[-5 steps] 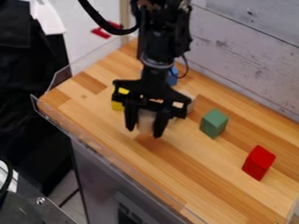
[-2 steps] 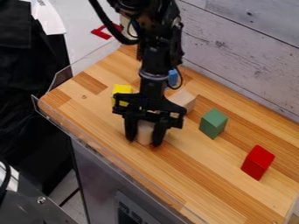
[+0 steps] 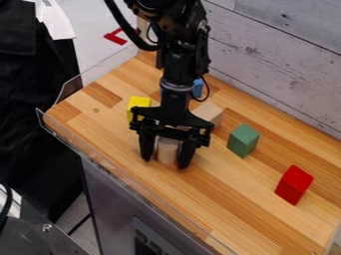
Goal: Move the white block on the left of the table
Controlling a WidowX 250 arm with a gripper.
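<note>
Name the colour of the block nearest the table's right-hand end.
The block is red, seen best in the camera view.

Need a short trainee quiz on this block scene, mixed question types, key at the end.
1. True or false: the red block stands nearer the camera than the green block.
2. Which block is between the fingers of the gripper? A) the green block; B) a pale block; C) the red block.
3. Fill in: the coloured block to the upper left of the gripper in the picture is ____.
Key: 1 true; 2 B; 3 yellow.
</note>
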